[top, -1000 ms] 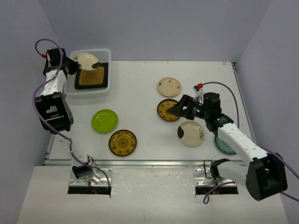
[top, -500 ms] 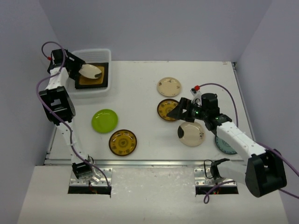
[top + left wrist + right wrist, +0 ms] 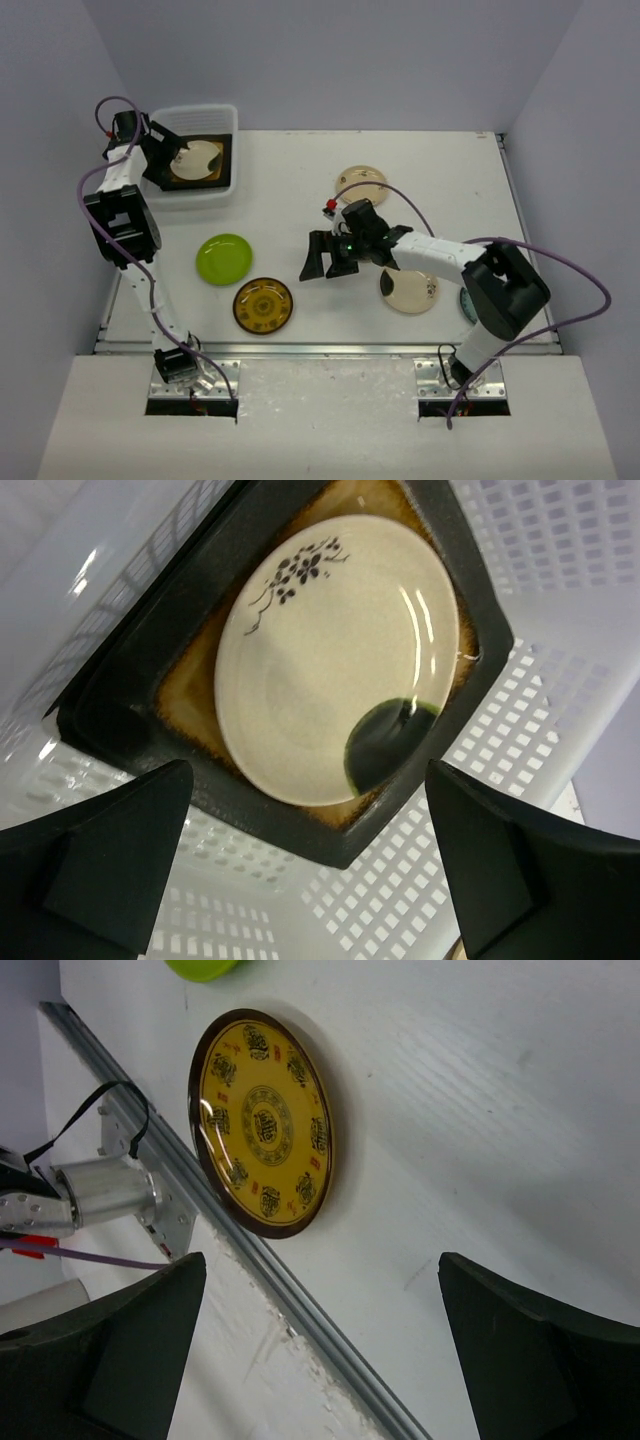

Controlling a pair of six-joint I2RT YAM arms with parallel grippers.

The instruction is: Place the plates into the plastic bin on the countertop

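place: robot lab cell | seen: bare grey walls (image 3: 350, 60), white countertop (image 3: 290, 190) (metal rail (image 3: 330, 350) in front)

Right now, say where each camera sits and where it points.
Top view: above and behind the arm bases, looking down on the table; both arms show, left gripper at the bin, right gripper mid-table.
Left wrist: looks into the bin at the cream plate on a dark square plate; own fingers in lower corners.
Right wrist: looks at the brown-yellow plate by the metal rail; own fingers likewise.
Top shares the cream plate with left wrist, the brown-yellow plate with right wrist.
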